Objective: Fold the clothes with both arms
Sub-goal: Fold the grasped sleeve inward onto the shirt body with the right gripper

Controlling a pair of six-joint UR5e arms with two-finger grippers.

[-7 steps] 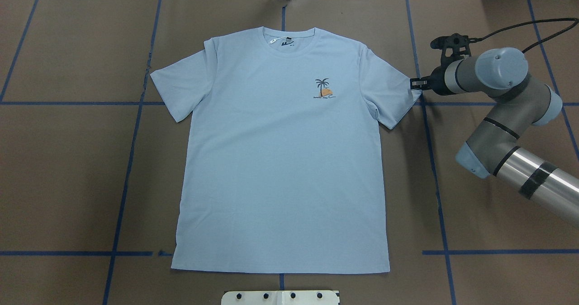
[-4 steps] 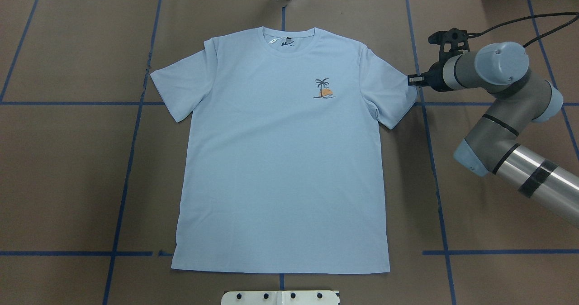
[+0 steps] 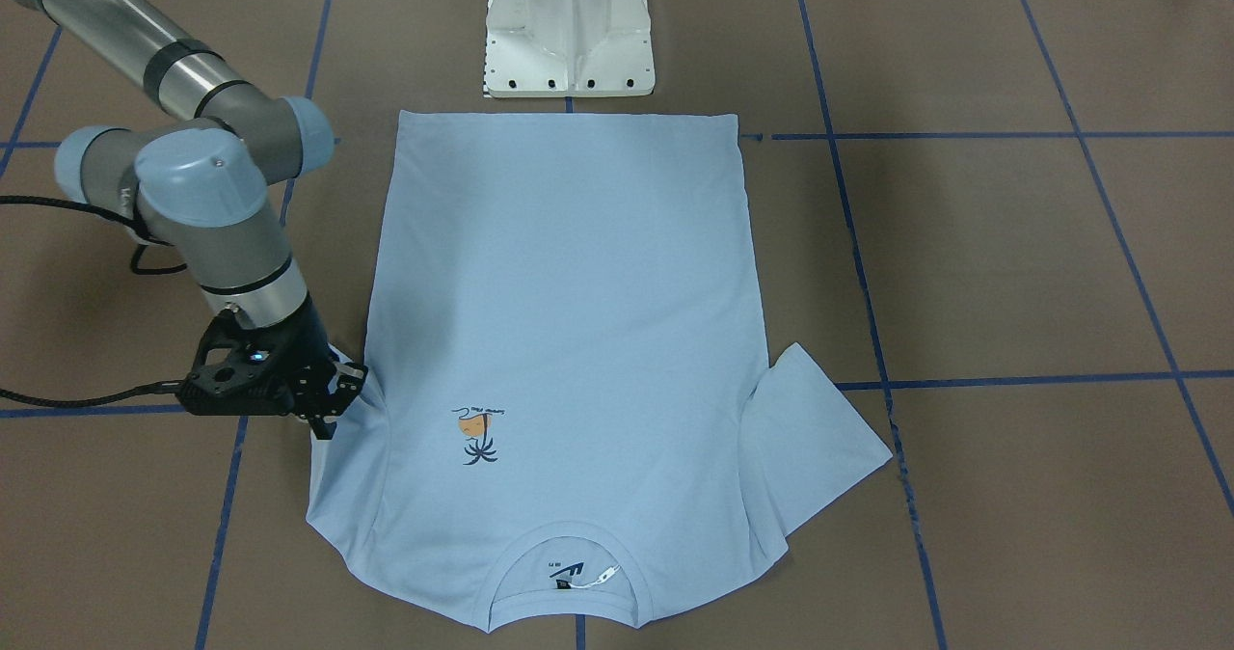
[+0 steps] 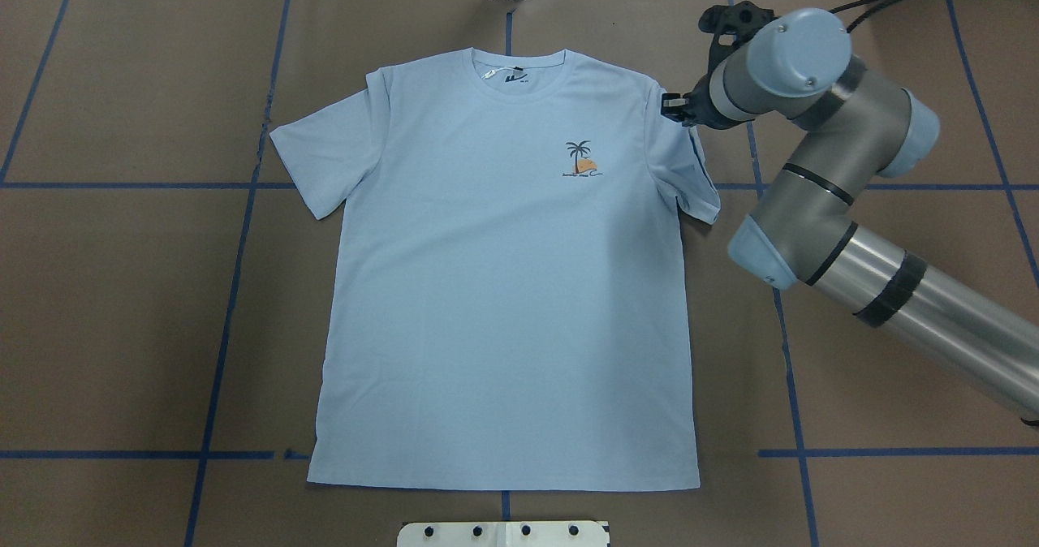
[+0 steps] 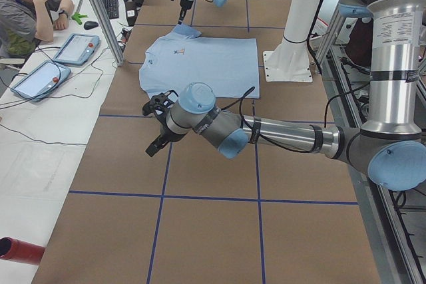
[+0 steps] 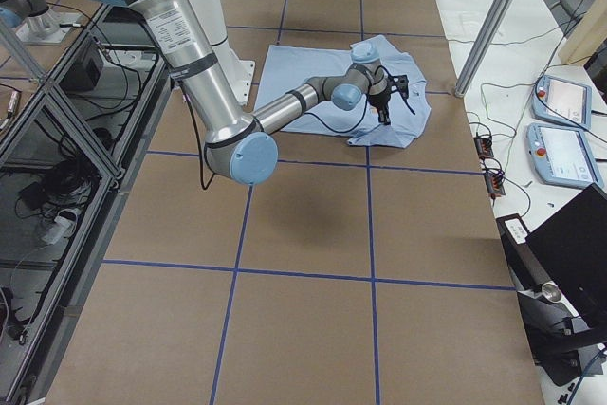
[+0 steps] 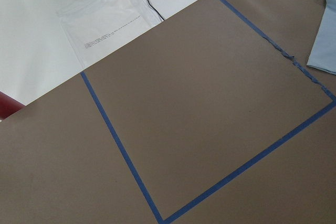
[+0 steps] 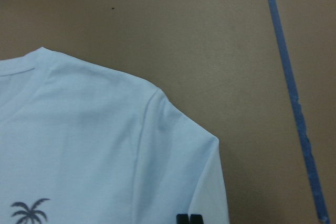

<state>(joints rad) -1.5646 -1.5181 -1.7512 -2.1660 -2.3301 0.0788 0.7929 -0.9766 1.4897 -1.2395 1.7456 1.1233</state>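
Overhead exterior view, read from the left: my left arm is absent from it. The T-shirt [image 4: 503,287] lies face up in the middle of the table [image 4: 122,328], collar [image 4: 515,72] toward the far edge and hem toward the near edge by my base [image 4: 503,533]. Its left sleeve [image 4: 312,157] is spread flat, and the palm print [image 4: 580,160] sits right of centre.

The change is on the right. A second ago the right sleeve [image 4: 690,182] lay spread toward the right edge with my right gripper [image 4: 672,109] at its tip. Now that sleeve is drawn in narrow against the shirt's side, and the gripper has travelled inward to the shoulder seam. I judge it pinched on the sleeve cloth, since the cloth came along. So the first fold, sleeve inward, is under way but not laid down.

My wrist covers the pinch from overhead. The right wrist camera cuts the fingertips [image 8: 182,219] at its bottom edge, close together on the fabric.

My left gripper [image 5: 153,147] shows only in the left side view, over bare table toward the left edge. Whether its fingers are apart or together I cannot tell. Its wrist camera catches only a sliver of shirt.
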